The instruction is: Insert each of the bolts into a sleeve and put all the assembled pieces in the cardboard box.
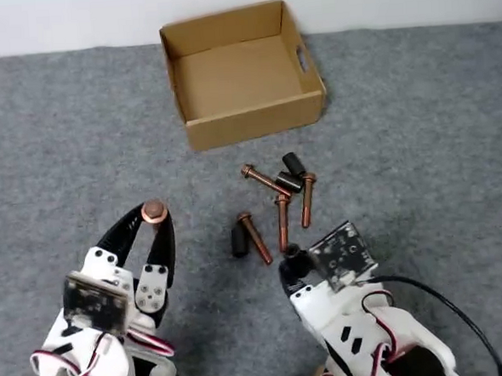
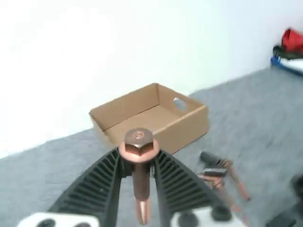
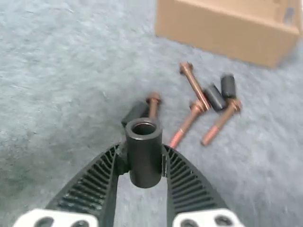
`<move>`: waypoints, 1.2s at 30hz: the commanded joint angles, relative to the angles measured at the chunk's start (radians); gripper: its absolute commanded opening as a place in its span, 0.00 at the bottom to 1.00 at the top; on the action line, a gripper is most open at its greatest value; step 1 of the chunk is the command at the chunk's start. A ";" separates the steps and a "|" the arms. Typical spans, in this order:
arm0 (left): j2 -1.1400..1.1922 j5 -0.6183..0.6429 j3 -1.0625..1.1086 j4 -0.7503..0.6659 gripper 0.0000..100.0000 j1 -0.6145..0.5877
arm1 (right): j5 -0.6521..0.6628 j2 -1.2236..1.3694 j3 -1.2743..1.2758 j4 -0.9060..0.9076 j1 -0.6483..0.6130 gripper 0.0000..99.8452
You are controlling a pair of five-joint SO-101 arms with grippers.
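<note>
My left gripper [image 2: 138, 163] is shut on a copper bolt [image 2: 140, 182], head up; from above the bolt's head [image 1: 153, 211] shows between the black fingers at the left front. My right gripper [image 3: 143, 158] is shut on a black sleeve [image 3: 143, 152], its bore facing up; it shows small in the high view [image 1: 292, 252]. Between the arms and the box lie several loose copper bolts [image 1: 280, 222] and three black sleeves [image 1: 239, 240], also in the right wrist view [image 3: 198, 94]. The cardboard box [image 1: 256, 124] stands open behind them.
Grey carpet [image 1: 419, 144] covers the table, with a white wall behind the box. A black cable [image 1: 445, 300] runs from the right arm at the front right. Open carpet lies to the left and right of the pile.
</note>
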 commanded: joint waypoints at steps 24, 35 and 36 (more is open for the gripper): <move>0.000 0.517 0.102 -0.235 0.00 0.299 | 0.147 0.005 0.095 -0.315 -0.171 0.01; -0.002 0.509 0.176 -0.230 0.00 0.354 | 0.190 0.005 0.054 -0.312 -0.171 0.01; -0.002 0.500 0.182 -0.230 0.00 0.354 | 0.192 0.005 0.051 -0.311 -0.171 0.01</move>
